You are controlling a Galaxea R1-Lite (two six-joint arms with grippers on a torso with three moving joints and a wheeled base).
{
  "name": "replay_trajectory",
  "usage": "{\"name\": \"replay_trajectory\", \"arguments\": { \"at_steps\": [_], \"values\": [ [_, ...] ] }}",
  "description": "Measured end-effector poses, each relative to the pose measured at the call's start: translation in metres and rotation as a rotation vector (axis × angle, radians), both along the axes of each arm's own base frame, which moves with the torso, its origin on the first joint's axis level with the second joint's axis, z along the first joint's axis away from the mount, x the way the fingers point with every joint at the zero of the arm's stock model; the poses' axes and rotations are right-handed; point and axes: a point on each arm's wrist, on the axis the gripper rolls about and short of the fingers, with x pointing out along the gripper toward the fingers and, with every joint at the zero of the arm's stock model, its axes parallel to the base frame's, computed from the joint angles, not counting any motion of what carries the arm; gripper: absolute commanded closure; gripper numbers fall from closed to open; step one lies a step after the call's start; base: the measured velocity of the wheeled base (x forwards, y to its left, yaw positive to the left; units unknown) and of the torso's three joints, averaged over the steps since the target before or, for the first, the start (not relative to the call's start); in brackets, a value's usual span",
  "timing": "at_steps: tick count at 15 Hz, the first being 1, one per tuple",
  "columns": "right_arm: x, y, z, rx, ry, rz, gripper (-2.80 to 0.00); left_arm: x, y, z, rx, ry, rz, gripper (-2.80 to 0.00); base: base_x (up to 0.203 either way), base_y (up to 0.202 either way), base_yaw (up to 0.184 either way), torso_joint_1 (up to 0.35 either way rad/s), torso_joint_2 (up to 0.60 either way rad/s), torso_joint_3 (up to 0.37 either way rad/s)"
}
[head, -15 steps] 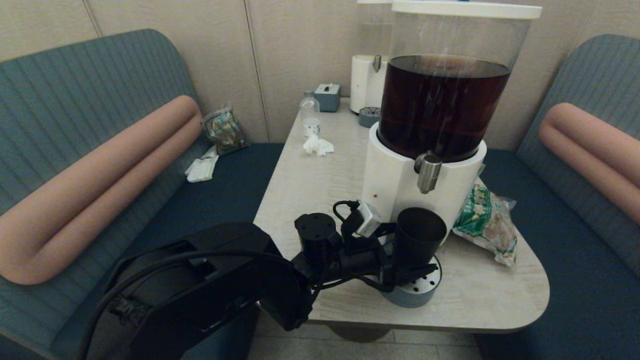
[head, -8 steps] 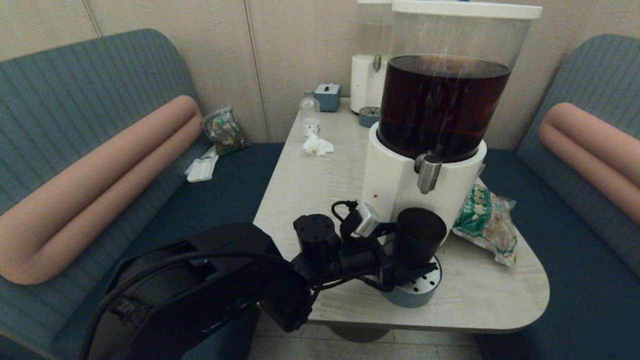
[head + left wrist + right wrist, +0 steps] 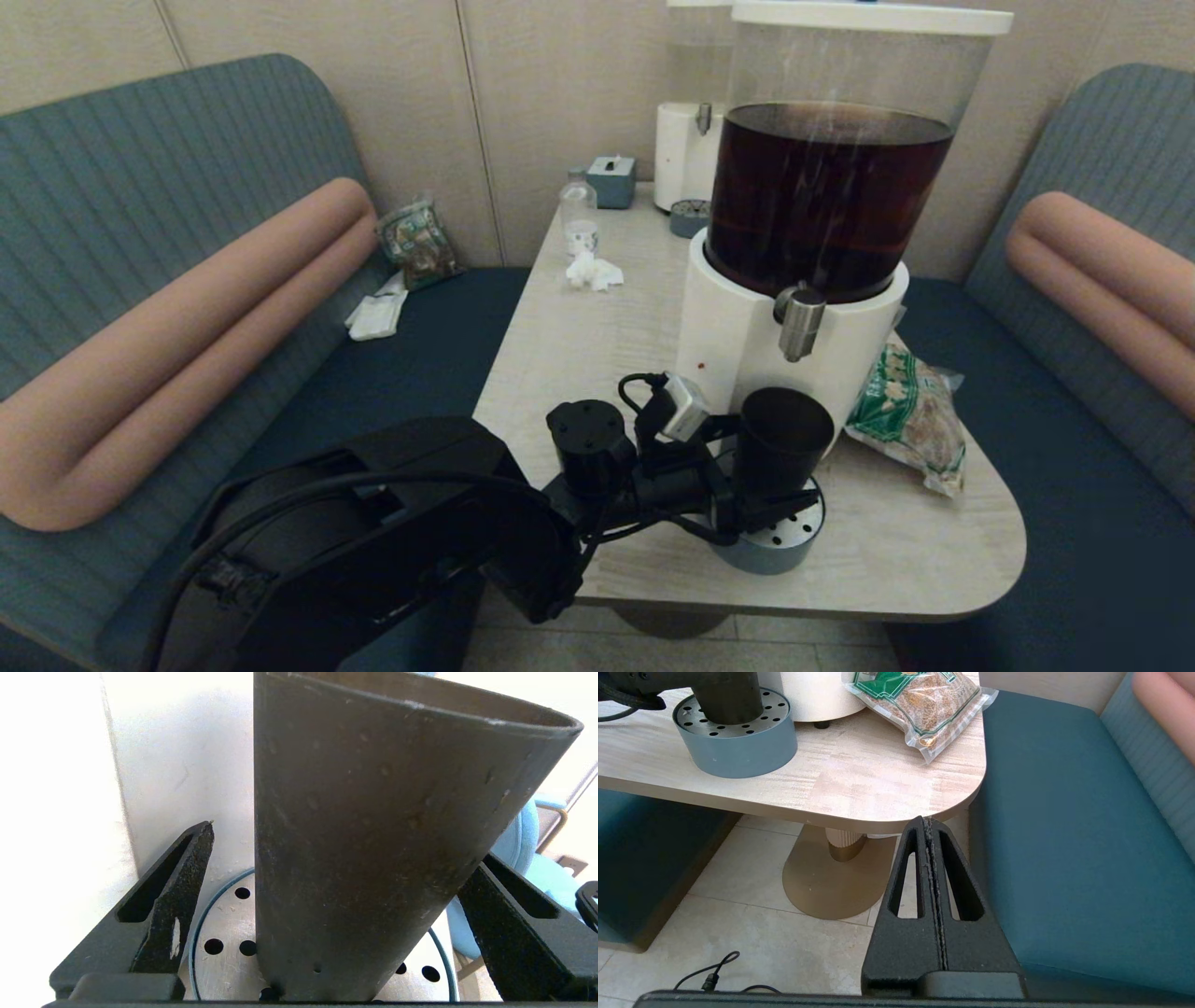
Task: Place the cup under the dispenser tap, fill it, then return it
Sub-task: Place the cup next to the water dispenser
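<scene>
Barely anything shifts: the left gripper (image 3: pixel 761 485) now stands with jaws apart around the cup (image 3: pixel 782 439), low centre. Likely released on the drip tray (image 3: pixel 780 541) under the dispenser tap (image 3: pixel 800 322); filling comes next. The right gripper (image 3: pixel 930 826) idles, jaws together.

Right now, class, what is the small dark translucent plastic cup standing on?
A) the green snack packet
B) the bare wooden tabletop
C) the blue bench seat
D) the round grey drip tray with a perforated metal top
D: the cup stands on the perforated drip tray, below the brushed-steel dispenser tap, with the fingers of the left gripper spread either side of it; the right gripper is parked low beside the table.
</scene>
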Motion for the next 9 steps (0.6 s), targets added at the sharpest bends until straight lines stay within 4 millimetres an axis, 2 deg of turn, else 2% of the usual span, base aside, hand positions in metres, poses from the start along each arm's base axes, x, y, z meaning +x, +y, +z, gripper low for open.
{"name": "replay_trajectory", "arguments": {
  "at_steps": [9],
  "values": [
    [0.0000, 0.0000, 0.0000, 0.000, 0.000, 0.000, 0.00, -0.0010, -0.0001, 0.0008, -0.005, -0.003, -0.001, -2.80, 0.000, 0.000, 0.000, 0.000, 0.00, 0.000]
  ]
}}
